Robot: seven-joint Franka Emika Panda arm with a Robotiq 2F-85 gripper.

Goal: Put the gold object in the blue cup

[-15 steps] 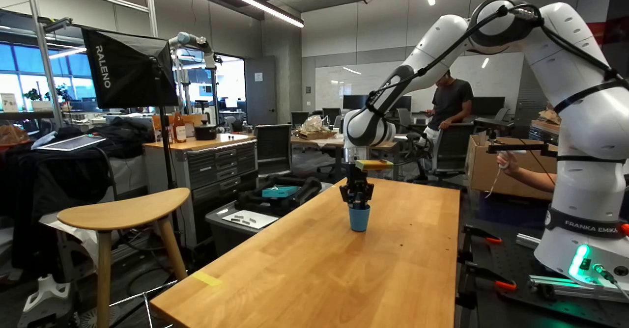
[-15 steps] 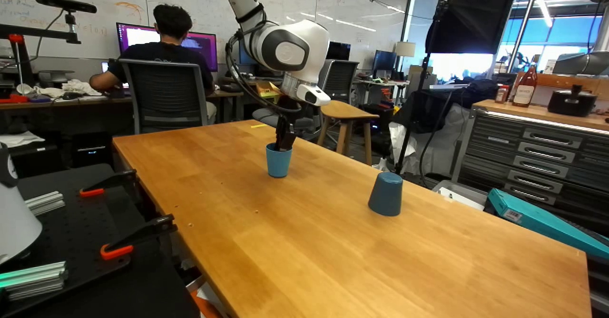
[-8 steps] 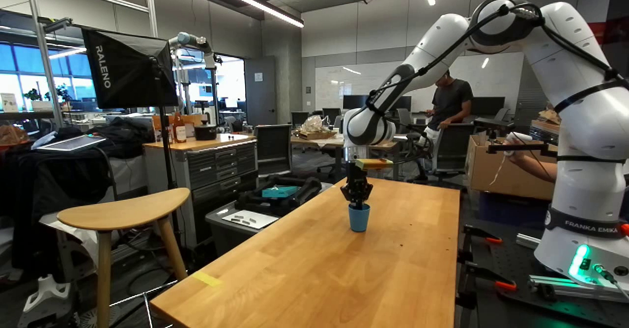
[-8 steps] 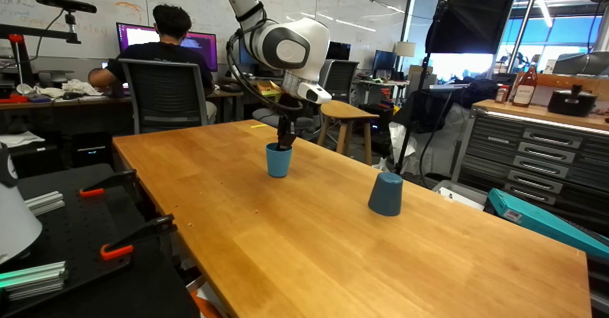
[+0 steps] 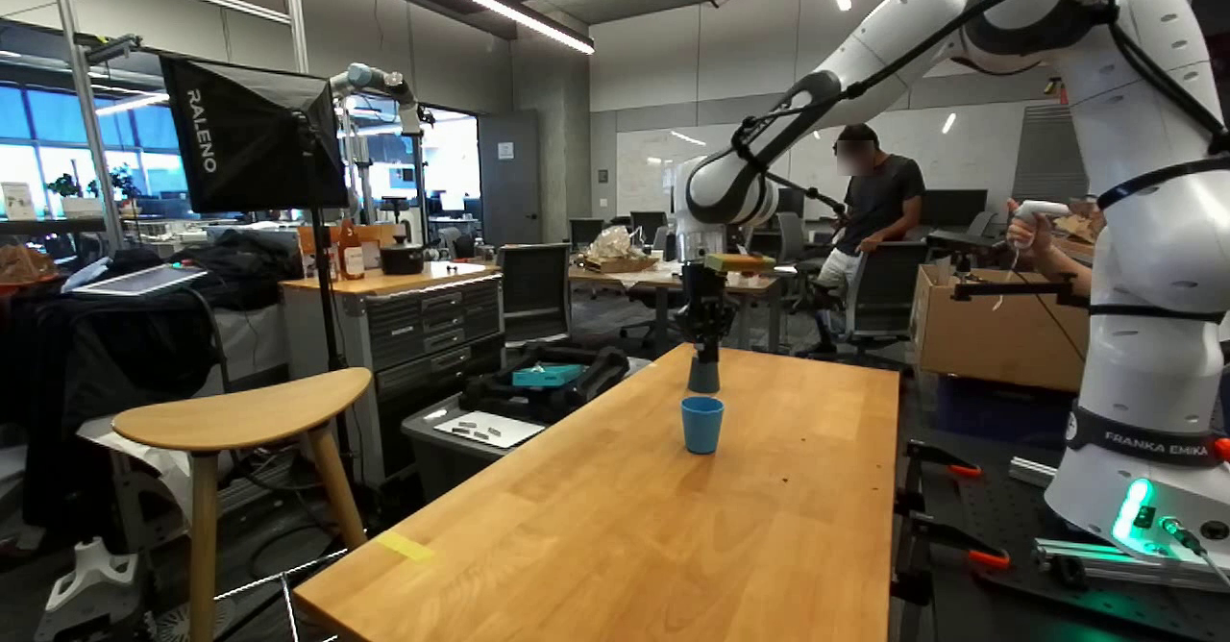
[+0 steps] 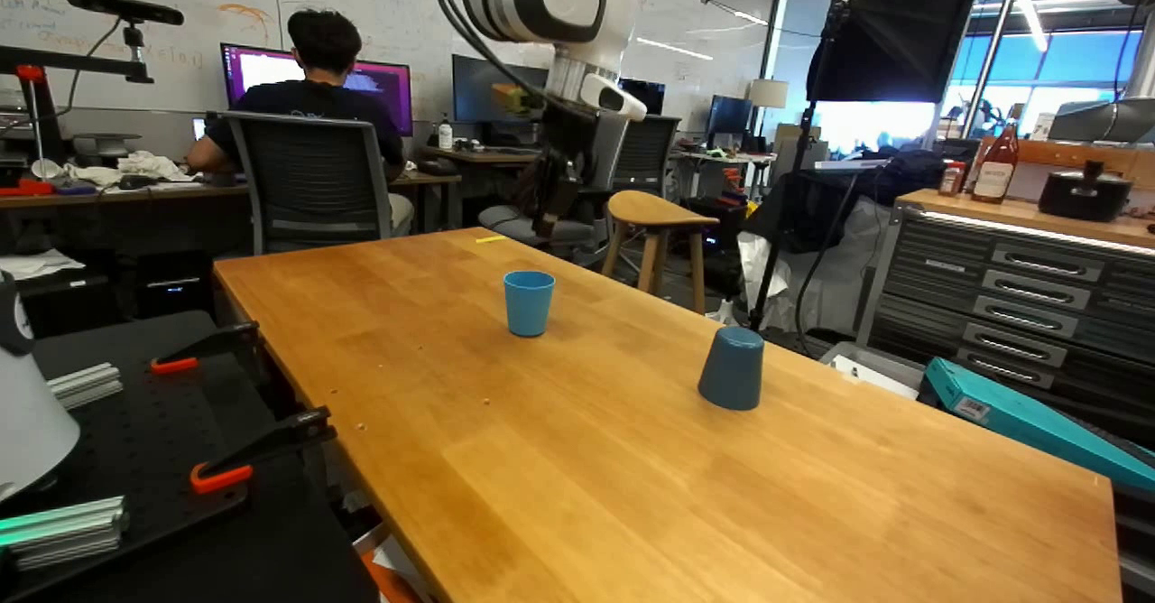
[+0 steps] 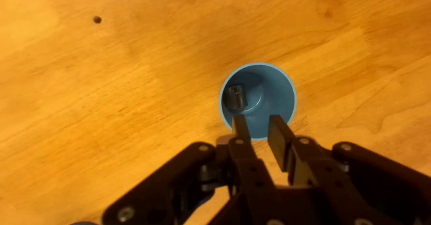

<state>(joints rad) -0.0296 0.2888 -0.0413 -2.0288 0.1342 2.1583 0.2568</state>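
Note:
The blue cup (image 5: 702,427) stands upright on the wooden table and also shows in the other views (image 6: 529,305) (image 7: 276,90). In the wrist view a small shiny metallic object (image 7: 237,97) lies inside the cup at the bottom, near the left wall. It looks dark and brownish in the shade; I take it for the gold object. It is hidden in both exterior views. My gripper (image 7: 257,120) is open, with a clear gap between its fingers and nothing in it. It hangs above the cup, apart from its rim, also in both exterior views (image 5: 707,358) (image 6: 545,227).
A darker grey-blue cup (image 6: 733,370) stands upside down on the table (image 6: 577,459), partly behind my gripper in an exterior view (image 5: 704,378). Clamps (image 6: 226,477) with orange ends hold the table edge on the robot's side. A stool (image 5: 250,411) stands beside the table.
My gripper has risen straight up out of the blue cup, after dipping slightly lower into it. The cup has stayed in place.

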